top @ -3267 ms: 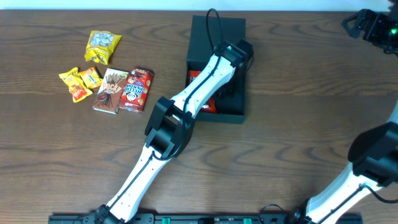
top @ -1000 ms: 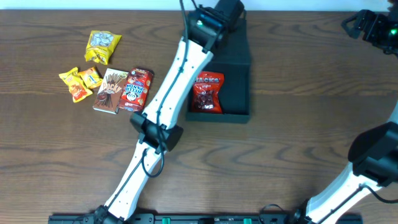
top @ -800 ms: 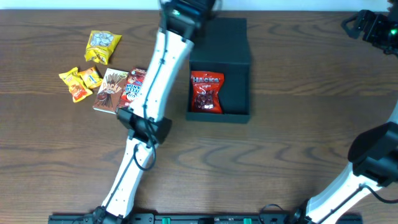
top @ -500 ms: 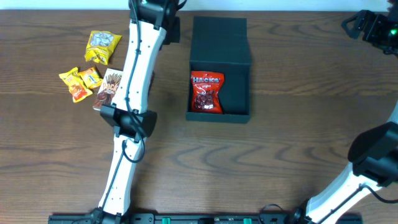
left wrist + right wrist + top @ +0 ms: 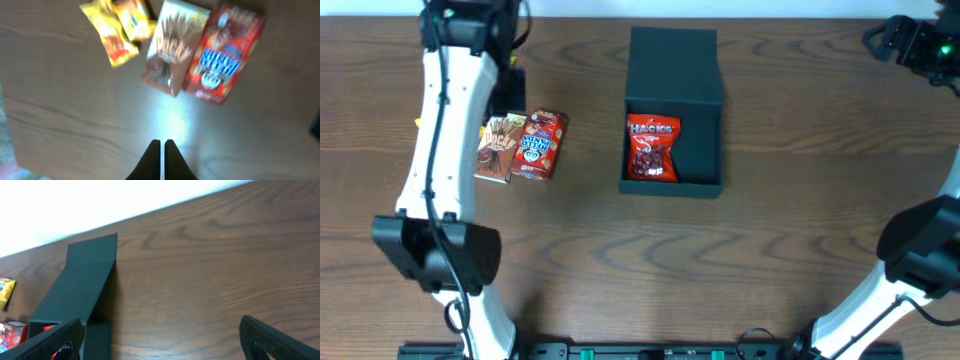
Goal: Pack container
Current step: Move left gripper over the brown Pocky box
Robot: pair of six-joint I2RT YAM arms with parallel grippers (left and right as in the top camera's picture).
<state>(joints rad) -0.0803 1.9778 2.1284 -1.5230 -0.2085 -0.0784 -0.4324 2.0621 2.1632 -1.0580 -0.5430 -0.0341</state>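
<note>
The dark teal-black container (image 5: 698, 140) stands open at the table's far middle, its flap lid (image 5: 673, 62) folded back. A red snack packet (image 5: 653, 147) lies inside it on the left. My left gripper (image 5: 510, 90) hangs shut and empty over the snack pile at the far left. The left wrist view shows its closed tips (image 5: 162, 143) above bare wood, short of a Pocky box (image 5: 172, 47) and a red box (image 5: 222, 55). My right gripper (image 5: 910, 40) stays wide open and empty at the far right corner. In its own view the container (image 5: 82, 292) lies to its left.
The Pocky box (image 5: 498, 148) and the red box (image 5: 540, 144) lie side by side left of the container. Two yellow packets (image 5: 112, 35) lie left of them, hidden under my left arm in the overhead view. The table's far edge runs just behind the container.
My left arm has swung left from above the container to over the snack pile, its gripper shut and empty. The red packet stays in the container. The right arm has not moved.
</note>
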